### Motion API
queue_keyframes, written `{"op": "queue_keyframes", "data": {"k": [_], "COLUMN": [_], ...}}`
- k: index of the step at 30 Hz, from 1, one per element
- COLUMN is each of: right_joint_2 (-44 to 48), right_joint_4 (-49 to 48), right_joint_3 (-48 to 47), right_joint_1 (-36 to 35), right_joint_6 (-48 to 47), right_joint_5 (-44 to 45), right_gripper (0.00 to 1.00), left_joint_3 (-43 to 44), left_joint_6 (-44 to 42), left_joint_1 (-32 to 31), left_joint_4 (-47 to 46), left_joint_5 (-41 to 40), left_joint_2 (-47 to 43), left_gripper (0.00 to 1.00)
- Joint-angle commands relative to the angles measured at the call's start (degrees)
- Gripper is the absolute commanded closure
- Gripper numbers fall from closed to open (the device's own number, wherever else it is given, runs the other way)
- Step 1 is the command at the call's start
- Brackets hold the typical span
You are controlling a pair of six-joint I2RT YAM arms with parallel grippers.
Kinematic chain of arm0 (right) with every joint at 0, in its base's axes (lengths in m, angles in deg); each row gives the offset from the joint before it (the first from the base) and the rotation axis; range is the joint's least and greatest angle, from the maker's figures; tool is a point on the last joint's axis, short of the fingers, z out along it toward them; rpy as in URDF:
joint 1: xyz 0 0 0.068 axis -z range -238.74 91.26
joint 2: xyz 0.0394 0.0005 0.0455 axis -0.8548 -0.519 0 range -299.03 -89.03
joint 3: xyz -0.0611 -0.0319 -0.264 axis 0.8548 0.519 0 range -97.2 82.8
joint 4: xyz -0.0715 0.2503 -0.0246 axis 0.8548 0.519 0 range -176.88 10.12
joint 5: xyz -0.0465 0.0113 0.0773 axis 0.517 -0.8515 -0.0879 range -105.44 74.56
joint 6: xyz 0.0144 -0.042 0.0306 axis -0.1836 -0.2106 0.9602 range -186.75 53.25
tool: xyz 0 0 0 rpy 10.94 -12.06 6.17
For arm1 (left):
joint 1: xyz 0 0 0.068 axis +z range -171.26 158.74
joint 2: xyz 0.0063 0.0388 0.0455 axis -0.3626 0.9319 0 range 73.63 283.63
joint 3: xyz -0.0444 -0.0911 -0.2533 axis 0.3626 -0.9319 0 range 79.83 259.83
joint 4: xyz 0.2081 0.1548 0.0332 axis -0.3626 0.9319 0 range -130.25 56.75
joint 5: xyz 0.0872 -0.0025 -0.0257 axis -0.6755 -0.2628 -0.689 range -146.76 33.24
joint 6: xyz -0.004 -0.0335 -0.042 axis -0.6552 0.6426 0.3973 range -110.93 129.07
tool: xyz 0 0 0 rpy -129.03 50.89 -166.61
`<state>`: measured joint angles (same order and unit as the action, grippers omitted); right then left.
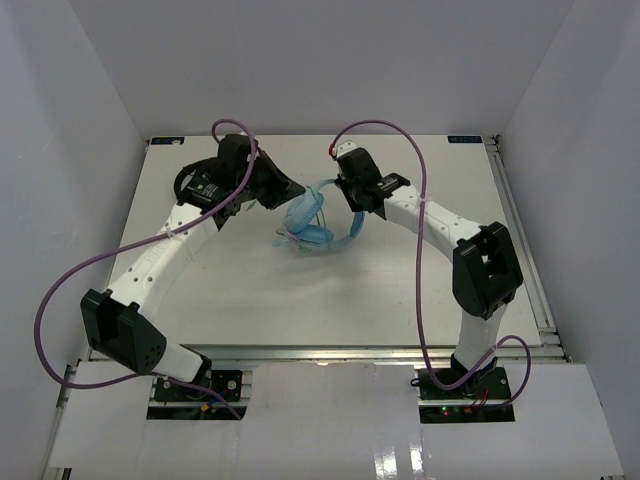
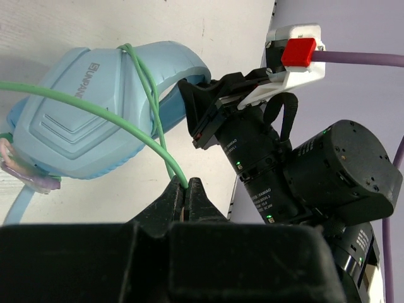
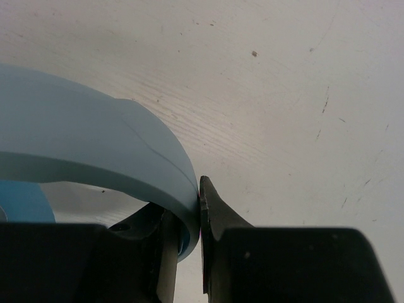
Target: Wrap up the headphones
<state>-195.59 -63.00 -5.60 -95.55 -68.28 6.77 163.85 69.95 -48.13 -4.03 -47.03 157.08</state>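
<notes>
The headphones [image 2: 95, 126] look smooth matt plastic; the table [image 3: 284, 95] is matt, faintly scratched.

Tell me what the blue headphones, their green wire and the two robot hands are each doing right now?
headphones, held by the headband, wire partly wrapped on.
cable, a few loops over the headband, one stretch running to the left gripper.
left gripper, jaws shut on the cable.
right gripper, jaws shut on the headband.
</notes>
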Motion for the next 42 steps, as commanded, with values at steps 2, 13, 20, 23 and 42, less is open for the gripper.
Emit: {"op": "queue_keyframes", "data": {"k": [2,13,20,23,42], "right_joint_2": [0.0,0.1,-0.7,-0.6,-0.7], "right_joint_4": [-4.3,-3.8,-3.8,-3.8,-3.8], "right_joint_3": [-2.6,-1.2,-1.1,-1.0,-0.1], "right_joint_1": [0.7,0.8,1.4,1.6,2.5], "right_joint_6": [7.1,12.8,13.7,13.9,14.0], "right_joint_5": [5.1,2.2,1.0,0.6,-2.8], "right_gripper": [0.92,0.92,0.92,0.92,0.92], "left_joint_3": [3.3,6.0,8.5,7.0,8.3], "left_joint_6": [1.2,5.6,4.1,3.2,-10.7], "left_joint_1": [-2.0,-6.2,-8.1,-8.9,-23.8], "left_joint_4": [4.6,7.5,11.6,11.9,14.1], "left_joint_5": [1.5,-3.6,-8.1,-10.7,-34.1], "left_joint_2": [0.4,5.3,7.5,7.7,14.8], "left_gripper": [1.00,0.98,0.93,0.93,0.93]}}
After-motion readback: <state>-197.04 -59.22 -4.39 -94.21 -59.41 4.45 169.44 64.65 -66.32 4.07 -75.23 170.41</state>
